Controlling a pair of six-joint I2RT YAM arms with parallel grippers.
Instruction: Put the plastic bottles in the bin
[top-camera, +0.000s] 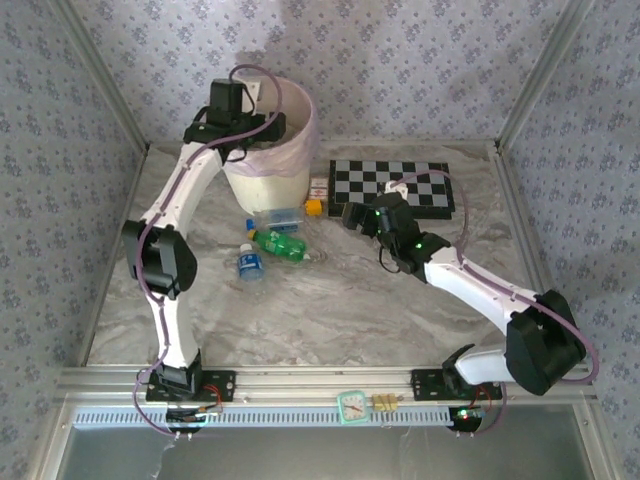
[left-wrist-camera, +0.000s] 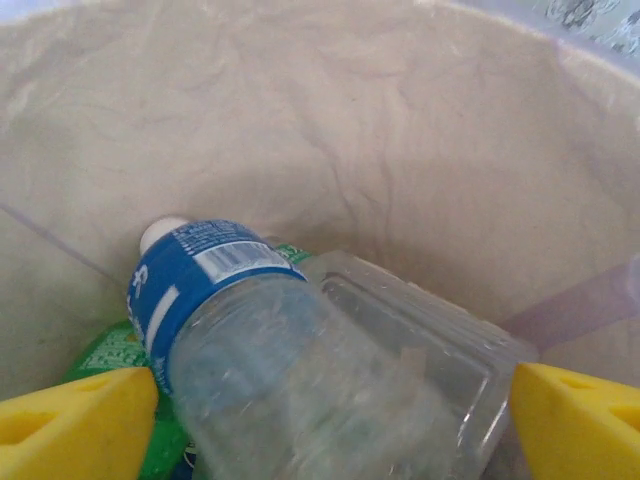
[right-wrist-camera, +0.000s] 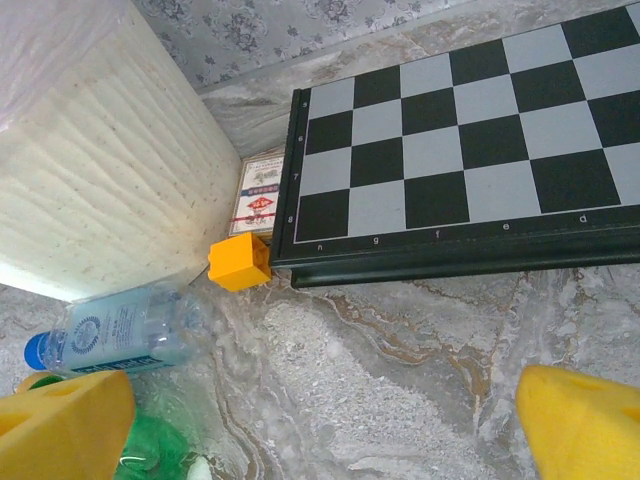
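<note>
Left end effector (left-wrist-camera: 335, 385) released, fingers spread wide inside the bin (top-camera: 266, 185). Between them, down in the bin, clear blue-labelled bottle (left-wrist-camera: 230, 300) over a green bottle (left-wrist-camera: 105, 350). Just in front of the bin, 3 bottles (top-camera: 280, 243) lying on the tabletop (top-camera: 330, 300). Right of the bin, right end effector (right-wrist-camera: 325, 395) gaping, empty.

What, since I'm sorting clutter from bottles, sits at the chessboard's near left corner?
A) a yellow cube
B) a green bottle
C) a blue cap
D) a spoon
A: the yellow cube rests right at the chessboard corner, next to the red and white box; the clear bottle lies apart from it, at the foot of the bin.
</note>
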